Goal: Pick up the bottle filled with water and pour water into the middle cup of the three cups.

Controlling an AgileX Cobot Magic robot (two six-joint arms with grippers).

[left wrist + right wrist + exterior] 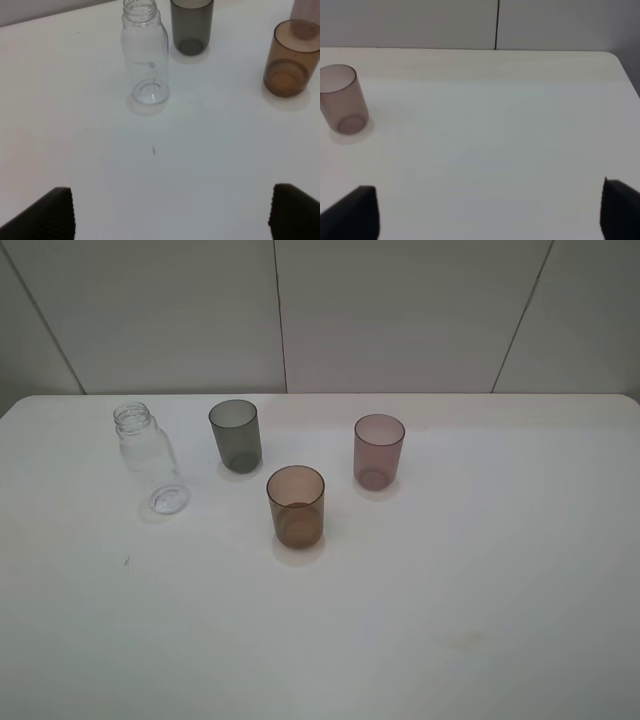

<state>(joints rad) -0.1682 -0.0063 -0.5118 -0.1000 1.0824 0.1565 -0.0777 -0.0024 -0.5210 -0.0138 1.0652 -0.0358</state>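
The clear bottle (150,460) stands upright and uncapped at the table's left; it also shows in the left wrist view (145,55). The three cups stand to its right: the dark grey cup (235,435), the amber-brown middle cup (296,506) nearer the front, and the pinkish-mauve cup (379,450). My left gripper (170,215) is open and empty, well short of the bottle. My right gripper (490,210) is open and empty, with the mauve cup (342,100) far off to one side. Neither gripper shows in the exterior view. I cannot make out the bottle's water level.
The white table (450,590) has rounded back corners and a grey panelled wall behind it. The left wrist view also shows the grey cup (191,25) and the amber cup (292,57) beyond the bottle.
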